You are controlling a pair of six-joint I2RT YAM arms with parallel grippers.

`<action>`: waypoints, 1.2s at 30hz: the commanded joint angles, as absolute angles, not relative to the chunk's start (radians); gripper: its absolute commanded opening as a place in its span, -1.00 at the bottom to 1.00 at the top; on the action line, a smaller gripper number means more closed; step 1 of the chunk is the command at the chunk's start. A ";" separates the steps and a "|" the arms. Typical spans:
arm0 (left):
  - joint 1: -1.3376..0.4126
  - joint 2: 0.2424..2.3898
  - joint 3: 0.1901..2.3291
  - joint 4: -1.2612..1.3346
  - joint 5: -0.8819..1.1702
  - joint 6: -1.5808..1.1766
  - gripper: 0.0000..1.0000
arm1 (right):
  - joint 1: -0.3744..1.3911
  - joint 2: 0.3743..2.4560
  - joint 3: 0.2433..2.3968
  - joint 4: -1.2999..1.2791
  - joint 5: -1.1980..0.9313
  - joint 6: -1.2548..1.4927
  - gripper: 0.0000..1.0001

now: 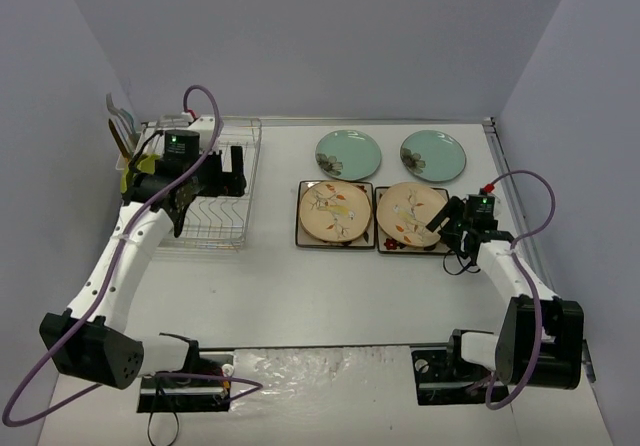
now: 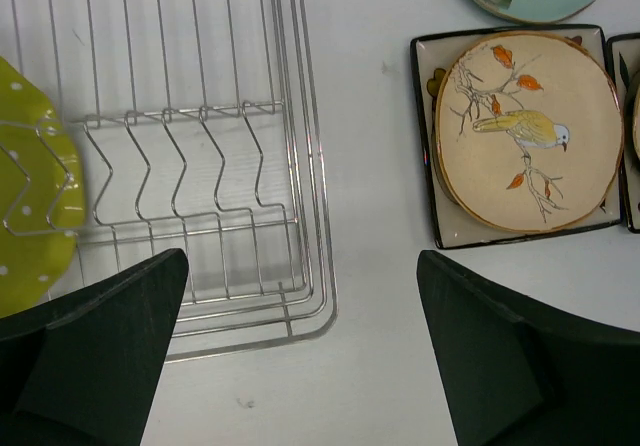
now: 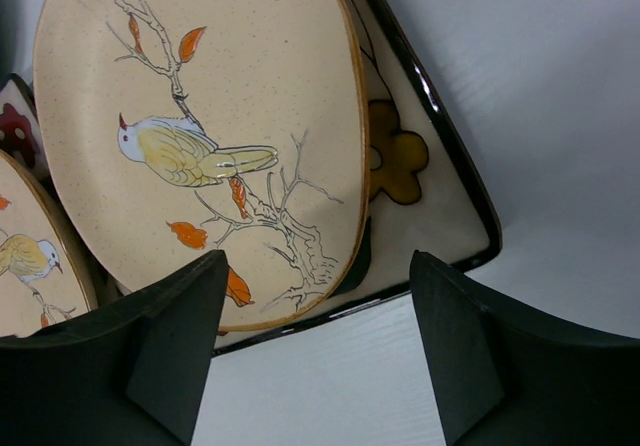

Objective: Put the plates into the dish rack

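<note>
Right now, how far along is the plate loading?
Done: a lime-green dotted plate sits in the dish rack; left gripper open, empty. In hand: right gripper straddles the rim of a cream bird plate. Left: both cream plates, both square plates, both teal plates.

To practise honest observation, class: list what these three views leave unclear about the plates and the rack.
1. Top view: the left arm and its tool cover much of the dish rack; plates inside cannot be counted.
2. Left wrist view: the lime-green plate is cut off by the left edge.
3. Right wrist view: the cream plate hides most of the square plate's pattern.
</note>
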State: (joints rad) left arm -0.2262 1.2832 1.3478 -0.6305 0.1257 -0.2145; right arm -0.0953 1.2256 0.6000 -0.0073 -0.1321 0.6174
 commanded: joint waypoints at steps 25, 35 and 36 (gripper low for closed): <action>-0.335 1.250 1.210 -0.450 0.290 -0.432 0.94 | -0.227 1.430 0.430 0.495 -0.360 0.612 -0.98; -0.389 1.306 1.237 -0.382 0.357 -0.542 0.94 | -0.231 1.173 0.530 0.361 -0.397 0.686 -1.00; -0.396 1.315 1.246 -0.377 0.364 -0.556 0.94 | -0.230 1.151 0.537 0.362 -0.407 0.703 -1.00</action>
